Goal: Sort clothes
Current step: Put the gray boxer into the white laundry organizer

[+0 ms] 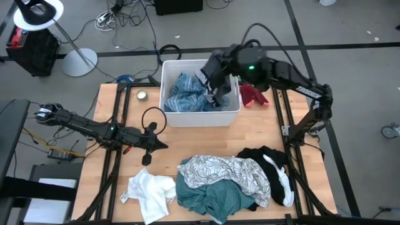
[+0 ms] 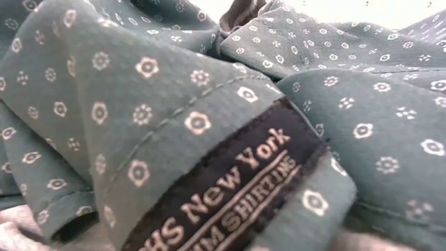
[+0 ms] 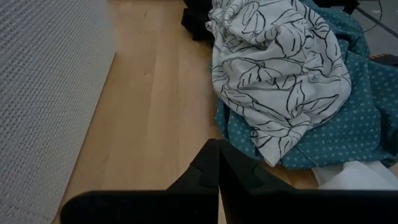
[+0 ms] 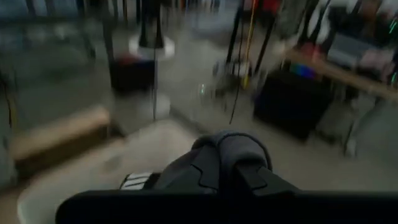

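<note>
Two grippers, jaws closed: right gripper (image 1: pixel 217 94) over white bin (image 1: pixel 232 114), pinching dark garment (image 4: pixel 233 152); left gripper (image 1: pixel 149 152) empty, low over counter (image 1: pixel 200 142). Clothes pile (image 1: pixel 219 181) at counter's front edge, blue garments (image 1: pixel 187 94) in bin.

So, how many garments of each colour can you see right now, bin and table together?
Blue, in the bin: 1
Red: 1
Leaf print: 1
Teal: 1
Black or dark grey: 2
Plain white: 1
Total: 7 that can be told apart
</note>
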